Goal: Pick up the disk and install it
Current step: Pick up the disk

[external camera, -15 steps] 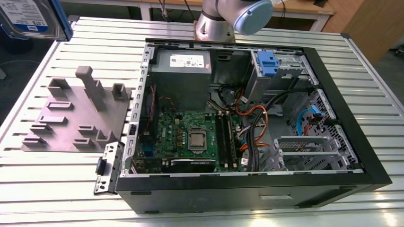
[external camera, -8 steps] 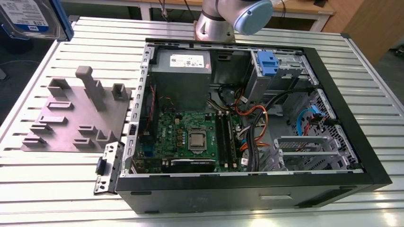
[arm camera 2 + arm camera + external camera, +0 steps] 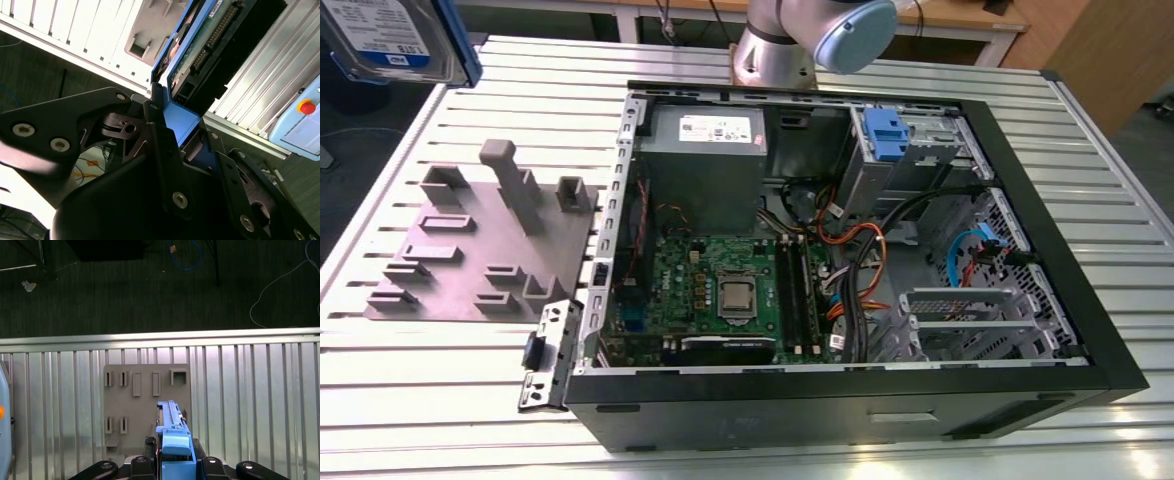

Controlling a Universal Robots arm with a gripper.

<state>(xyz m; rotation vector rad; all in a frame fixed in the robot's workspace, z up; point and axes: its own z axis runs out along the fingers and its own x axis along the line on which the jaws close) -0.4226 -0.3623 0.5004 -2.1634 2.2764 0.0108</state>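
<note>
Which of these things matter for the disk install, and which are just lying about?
Job: disk, held by the gripper; open case, probably its destination.
Lying about: grey holder plate; box with red button.

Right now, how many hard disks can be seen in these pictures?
1. The disk is held in the claw, raised at the exterior view's upper left, outside the computer case. Others may be hidden inside its bays.
</note>
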